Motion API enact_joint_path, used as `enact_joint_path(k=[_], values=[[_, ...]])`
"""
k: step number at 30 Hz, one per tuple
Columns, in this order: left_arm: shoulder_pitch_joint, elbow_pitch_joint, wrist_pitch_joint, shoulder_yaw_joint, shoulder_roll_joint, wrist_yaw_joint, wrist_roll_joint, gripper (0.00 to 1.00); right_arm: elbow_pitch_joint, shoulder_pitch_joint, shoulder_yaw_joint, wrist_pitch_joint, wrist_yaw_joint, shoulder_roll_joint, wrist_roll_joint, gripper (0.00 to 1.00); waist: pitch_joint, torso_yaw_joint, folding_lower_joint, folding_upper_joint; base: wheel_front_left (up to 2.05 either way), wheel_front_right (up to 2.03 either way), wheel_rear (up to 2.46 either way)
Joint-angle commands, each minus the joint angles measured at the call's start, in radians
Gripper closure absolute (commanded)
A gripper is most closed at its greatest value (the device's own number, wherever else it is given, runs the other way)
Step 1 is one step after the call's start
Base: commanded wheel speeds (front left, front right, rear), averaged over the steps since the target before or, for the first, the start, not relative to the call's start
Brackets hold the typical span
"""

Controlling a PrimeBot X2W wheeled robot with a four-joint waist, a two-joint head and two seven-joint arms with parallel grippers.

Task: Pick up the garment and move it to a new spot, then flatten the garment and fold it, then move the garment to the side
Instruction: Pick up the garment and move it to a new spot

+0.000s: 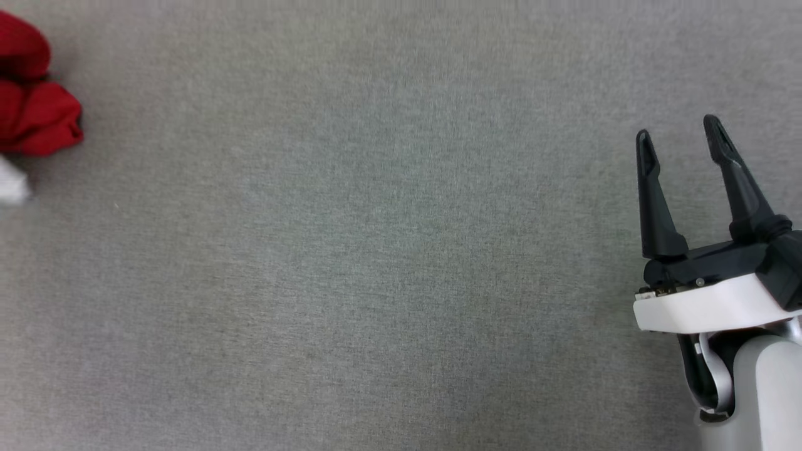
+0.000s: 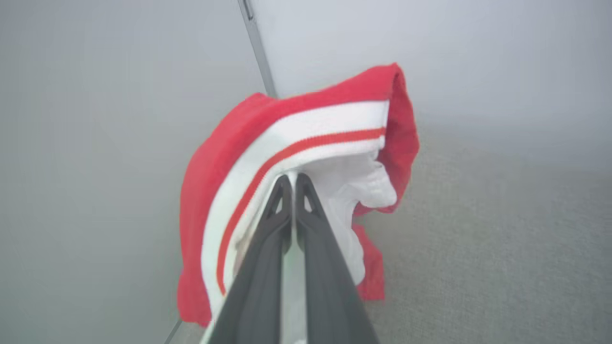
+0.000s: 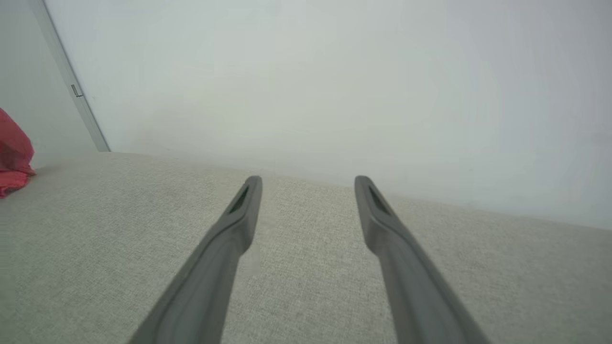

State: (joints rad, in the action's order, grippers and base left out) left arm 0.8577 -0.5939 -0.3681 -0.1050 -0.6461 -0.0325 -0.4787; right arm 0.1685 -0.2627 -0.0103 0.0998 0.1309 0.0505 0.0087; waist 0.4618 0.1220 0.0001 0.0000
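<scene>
The garment (image 2: 306, 129) is a red jersey with white, red-striped trim. In the left wrist view it hangs bunched over my left gripper (image 2: 292, 179), whose two dark fingers are pressed together on a white fold of it. Its red cloth (image 1: 37, 116) also shows at the far left edge of the head view, and as a red patch (image 3: 13, 160) at the left edge of the right wrist view. My right gripper (image 1: 680, 134) hovers at the lower right over the grey cloth surface, fingers spread apart, nothing between them (image 3: 308, 184).
A grey fabric-covered table (image 1: 376, 250) spreads across the head view. Pale walls (image 3: 334, 86) rise behind it, meeting at a corner with a grey vertical strip (image 2: 256, 48).
</scene>
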Motion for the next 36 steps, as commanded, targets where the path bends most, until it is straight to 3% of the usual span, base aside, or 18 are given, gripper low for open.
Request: enact_joint_path(k=[1,7,14,26,36], values=[[0.021,0.003,0.045,0.016,-0.013,-0.008,0.024,1.00,-0.010,0.014,0.001,0.010,0.000,-0.001,0.012,0.00,-0.058,-0.007,-0.0001,0.0000,0.00,0.00,0.00],[0.100,-0.030,0.195,0.073,-0.009,-0.047,0.076,1.00,-0.040,0.047,0.009,0.032,0.000,-0.001,0.050,0.00,-0.148,-0.040,-0.0001,0.0000,0.00,0.00,0.00],[0.180,-0.036,0.275,0.164,0.061,-0.073,0.102,1.00,-0.060,0.088,0.021,0.041,0.000,-0.001,0.080,0.00,-0.219,-0.104,-0.0001,0.0000,0.00,0.00,0.00],[0.157,0.064,0.340,0.338,0.285,-0.090,0.091,1.00,-0.055,0.153,0.058,0.027,0.000,-0.001,0.098,0.00,-0.298,-0.237,-0.0001,0.0000,0.00,0.00,0.00],[-0.042,0.208,0.338,0.473,0.451,-0.096,0.014,1.00,-0.036,0.189,0.077,0.021,0.000,-0.001,0.105,0.00,-0.288,-0.259,-0.0001,0.0000,0.00,0.00,0.00]])
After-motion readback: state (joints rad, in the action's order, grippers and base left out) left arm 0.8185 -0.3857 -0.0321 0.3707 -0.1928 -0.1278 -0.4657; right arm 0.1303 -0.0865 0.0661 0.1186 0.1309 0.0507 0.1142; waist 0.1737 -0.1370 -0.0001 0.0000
